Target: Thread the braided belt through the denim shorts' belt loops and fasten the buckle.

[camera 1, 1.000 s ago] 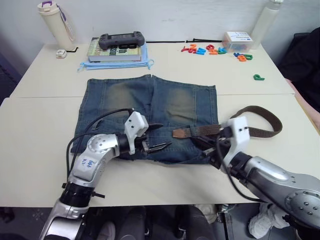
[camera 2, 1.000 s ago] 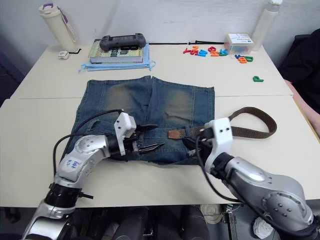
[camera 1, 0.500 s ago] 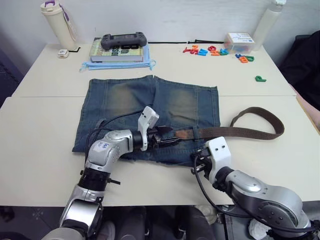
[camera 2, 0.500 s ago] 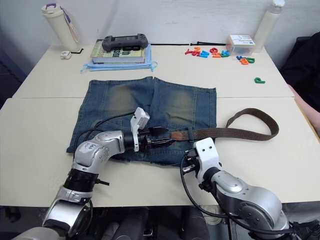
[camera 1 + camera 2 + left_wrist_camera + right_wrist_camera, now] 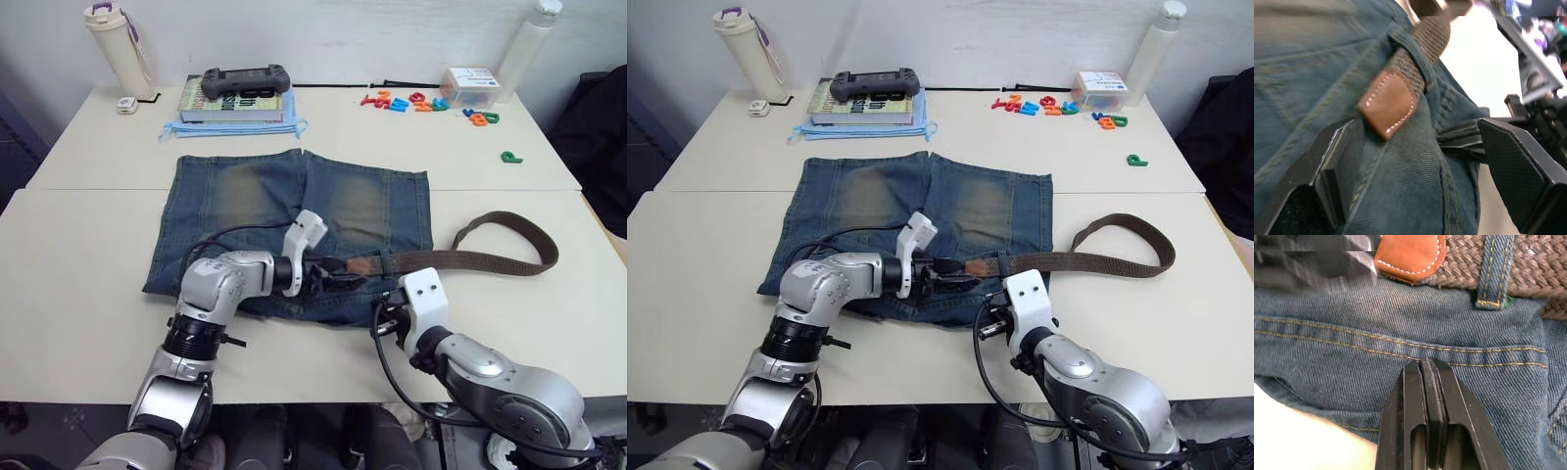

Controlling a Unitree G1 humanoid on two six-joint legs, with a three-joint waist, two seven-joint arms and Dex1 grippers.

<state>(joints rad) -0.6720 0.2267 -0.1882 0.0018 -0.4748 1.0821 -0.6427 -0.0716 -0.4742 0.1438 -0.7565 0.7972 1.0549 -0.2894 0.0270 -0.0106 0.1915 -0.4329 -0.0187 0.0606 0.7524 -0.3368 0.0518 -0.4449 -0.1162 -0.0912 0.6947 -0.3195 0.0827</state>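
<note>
Denim shorts (image 5: 294, 211) lie flat on the table (image 5: 78, 304); the braided belt (image 5: 470, 259) passes under a belt loop (image 5: 1491, 271). Left gripper (image 5: 1415, 147) spread wide around its tan tip (image 5: 1388, 103); right gripper (image 5: 1427, 382) pressed together, pinching the denim

— Where did the head pair look from?
— From above, facing twelve o'clock and down over the table (image 5: 88, 284); both wrist cameras sat very near, sharing the tan leather tip (image 5: 1388, 104).
</note>
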